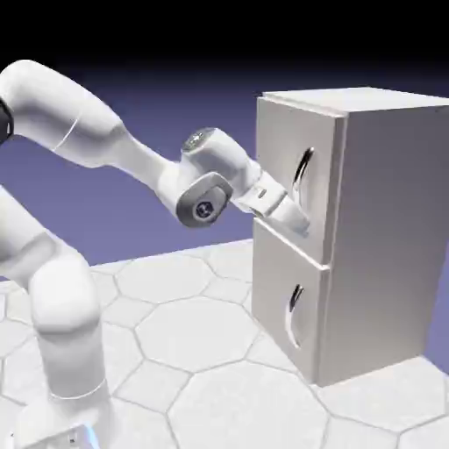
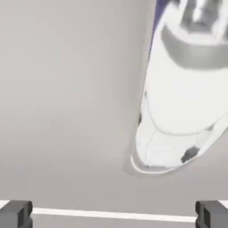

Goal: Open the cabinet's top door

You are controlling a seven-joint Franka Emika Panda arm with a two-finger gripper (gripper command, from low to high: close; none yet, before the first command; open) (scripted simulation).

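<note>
The light grey cabinet (image 1: 386, 237) stands at the exterior view's right. Its top door (image 1: 281, 149) lies flat against the front, with a curved silver handle (image 1: 303, 175). My gripper (image 1: 298, 219) is pressed close to this door at the handle's lower end, just above the seam to the lower door (image 1: 276, 289). In the hand view the door panel (image 2: 67, 98) fills the picture and the shiny handle (image 2: 178, 111) curves down at the right. The fingertips (image 2: 15, 213) sit far apart at the bottom corners, so the gripper (image 2: 114, 218) is open with nothing between them.
The lower door carries a similar curved handle (image 1: 295, 311). A pale line, the seam between the doors (image 2: 89, 213), crosses the bottom of the hand view. The cabinet rests on a white hexagon-tiled table (image 1: 202, 351).
</note>
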